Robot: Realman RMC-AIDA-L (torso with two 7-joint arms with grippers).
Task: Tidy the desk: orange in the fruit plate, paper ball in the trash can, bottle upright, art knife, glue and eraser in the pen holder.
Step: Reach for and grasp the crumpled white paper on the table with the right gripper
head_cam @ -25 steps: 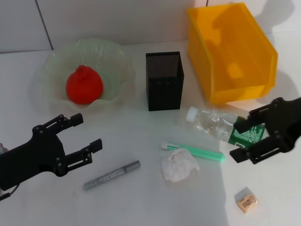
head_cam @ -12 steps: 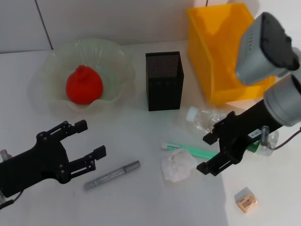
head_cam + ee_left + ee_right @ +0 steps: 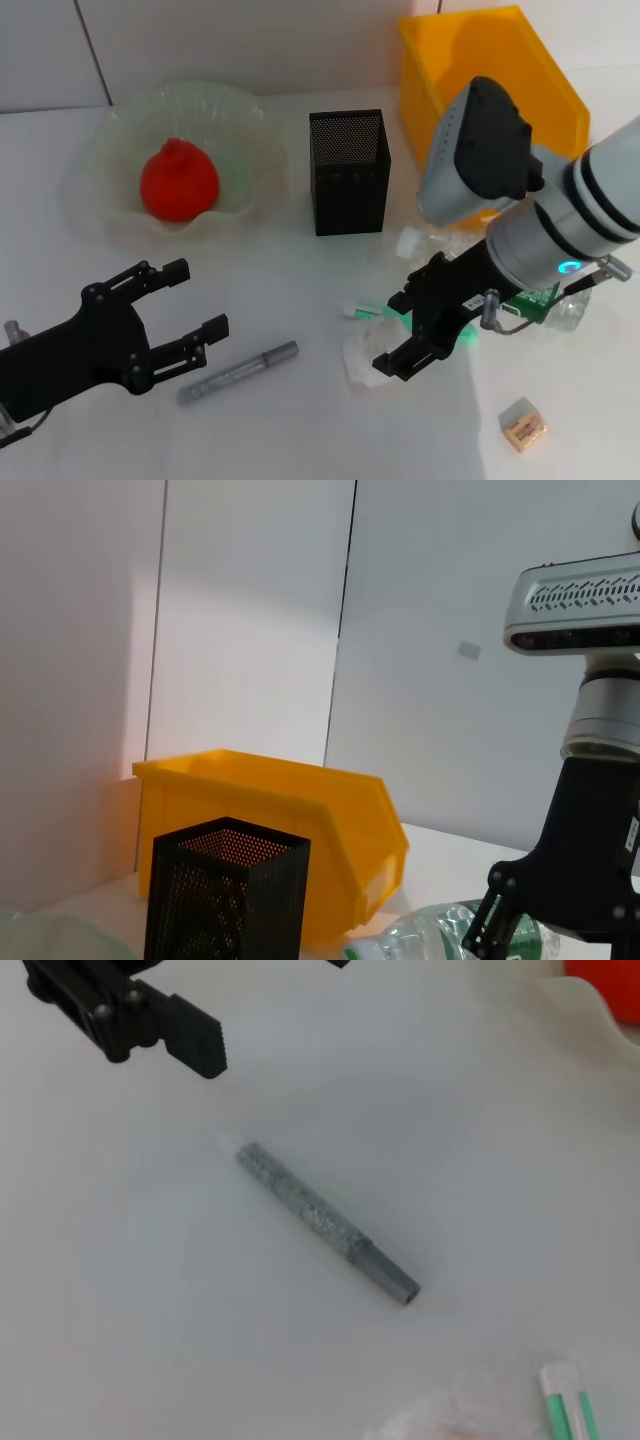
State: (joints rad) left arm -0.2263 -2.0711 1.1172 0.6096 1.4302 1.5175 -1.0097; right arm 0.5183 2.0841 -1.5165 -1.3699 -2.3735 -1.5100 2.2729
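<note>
I see my right gripper point(image 3: 408, 322) with its jaws spread just above the paper ball point(image 3: 362, 345) on the white bench point(image 3: 290, 420), the green glue stick point(image 3: 566, 1400) and the lying bottle point(image 3: 435, 936) close beside it. My left gripper point(image 3: 180, 303) hovers with jaws spread near the grey art knife point(image 3: 238, 372). The orange point(image 3: 178, 180) sits in the fruit plate point(image 3: 100, 215), the pen holder point(image 3: 348, 172) and yellow trash can point(image 3: 425, 95) stand behind, and the eraser point(image 3: 523, 424) lies apart.

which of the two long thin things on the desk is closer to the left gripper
The grey knife: it lies just beside the open left gripper. The green glue stick lies farther off, next to the paper ball under the right gripper.
</note>
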